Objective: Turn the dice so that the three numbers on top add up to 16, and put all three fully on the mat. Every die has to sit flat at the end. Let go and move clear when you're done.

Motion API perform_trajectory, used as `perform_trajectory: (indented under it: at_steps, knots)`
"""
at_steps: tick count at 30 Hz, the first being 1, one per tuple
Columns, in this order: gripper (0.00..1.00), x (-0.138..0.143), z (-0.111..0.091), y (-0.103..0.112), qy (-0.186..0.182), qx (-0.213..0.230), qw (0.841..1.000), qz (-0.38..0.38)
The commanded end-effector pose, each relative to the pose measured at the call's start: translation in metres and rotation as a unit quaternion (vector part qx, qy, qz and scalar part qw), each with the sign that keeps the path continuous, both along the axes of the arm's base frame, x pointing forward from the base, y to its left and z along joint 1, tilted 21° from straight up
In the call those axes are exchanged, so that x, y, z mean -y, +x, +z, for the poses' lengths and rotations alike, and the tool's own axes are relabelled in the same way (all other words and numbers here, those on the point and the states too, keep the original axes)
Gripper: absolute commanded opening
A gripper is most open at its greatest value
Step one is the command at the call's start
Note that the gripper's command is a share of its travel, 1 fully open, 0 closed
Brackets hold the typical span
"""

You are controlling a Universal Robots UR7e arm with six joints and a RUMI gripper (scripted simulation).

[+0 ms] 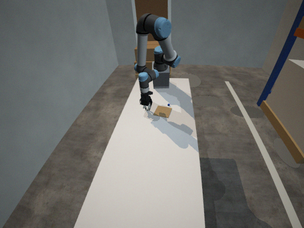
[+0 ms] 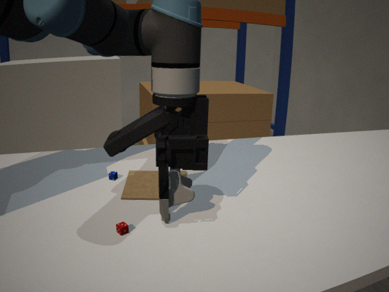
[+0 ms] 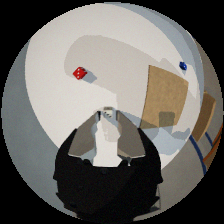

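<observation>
The gripper (image 1: 147, 108) (image 2: 165, 217) (image 3: 108, 115) points down with its fingertips low at the table. Its jaws are a little apart. In the wrist view the white die (image 3: 108, 111) lies between the fingertips, with a narrow gap on each side; the near finger mostly hides it in the exterior view. The red die (image 2: 122, 228) (image 3: 79, 73) rests on the table, off the mat. The blue die (image 1: 168, 104) (image 2: 113, 175) (image 3: 183, 65) rests beyond the tan mat (image 1: 166, 109) (image 2: 139, 189) (image 3: 162, 92). No die shows on the mat. The top numbers are too small to read surely.
The white table (image 1: 152, 164) (image 2: 259, 227) carries the arm's base (image 1: 161, 79) at its far end. Cardboard boxes (image 2: 240, 107) and a blue-posted rack (image 2: 285, 65) stand beyond the table in the exterior view. The arm's shadows cross the table and part of the mat.
</observation>
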State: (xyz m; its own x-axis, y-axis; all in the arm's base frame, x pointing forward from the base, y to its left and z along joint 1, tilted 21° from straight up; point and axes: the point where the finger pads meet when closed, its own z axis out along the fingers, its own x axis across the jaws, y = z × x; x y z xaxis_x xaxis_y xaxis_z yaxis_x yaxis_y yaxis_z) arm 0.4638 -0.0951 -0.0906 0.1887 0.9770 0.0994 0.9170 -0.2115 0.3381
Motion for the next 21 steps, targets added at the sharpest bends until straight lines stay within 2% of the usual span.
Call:
perform_trajectory:
  at_steps: [1,19,20,21]
  knots:
    - [0.18,0.0002,0.0004,0.0002,0.0,0.0,1.0,0.0]
    - [0.18,0.0002,0.0004,0.0002,0.0,0.0,1.0,0.0]
    - [0.0,0.0002,0.0004,0.0002,0.0,0.0,1.0,0.0]
    - [0.0,0.0002,0.0004,0.0002,0.0,0.0,1.0,0.0]
